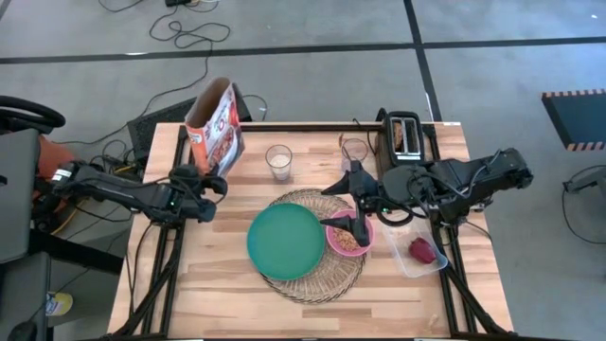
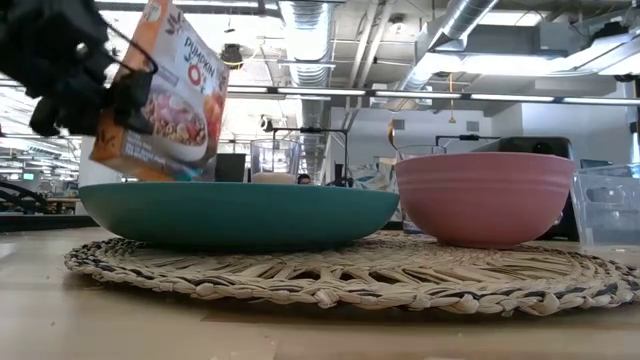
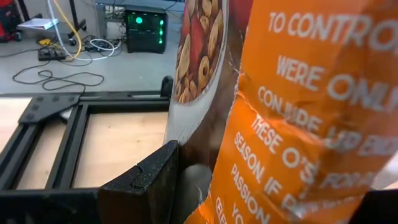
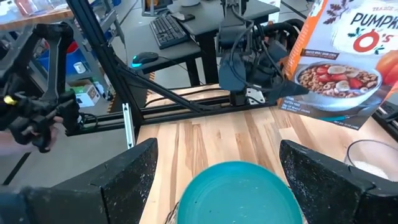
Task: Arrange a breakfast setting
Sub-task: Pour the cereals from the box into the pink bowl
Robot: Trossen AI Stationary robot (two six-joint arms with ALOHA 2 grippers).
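The orange-white cereal box (image 1: 216, 123) is tilted over the table's far left part, with my left gripper (image 1: 208, 178) shut on it. A round woven straw mat (image 1: 327, 284) carries the teal plate (image 1: 287, 242) and, to the plate's right, the smaller pink bowl (image 1: 337, 244) with cereal in it. My right gripper (image 1: 348, 202) hangs open above the bowl and touches nothing. Two clear glasses (image 1: 278, 161) (image 1: 354, 150) stand beyond the mat, the left one with milk. The red fruit (image 1: 422, 249) lies in a clear tub. My left gripper pinches the cereal box's lower part between its two fingers. One finger (image 3: 152, 180) lies on the picture face (image 3: 194, 177); the other is hidden behind the box. The fingers come about level from the table's left. The box (image 2: 160, 95) is tilted and lifted clear.
The black toaster (image 1: 405, 134) stands at the far right, behind my right arm. The clear plastic tub (image 1: 409, 265) sits right of the mat. Bare wood lies along the near edge and the left side. The table's black frame (image 3: 56, 109) runs behind the box.
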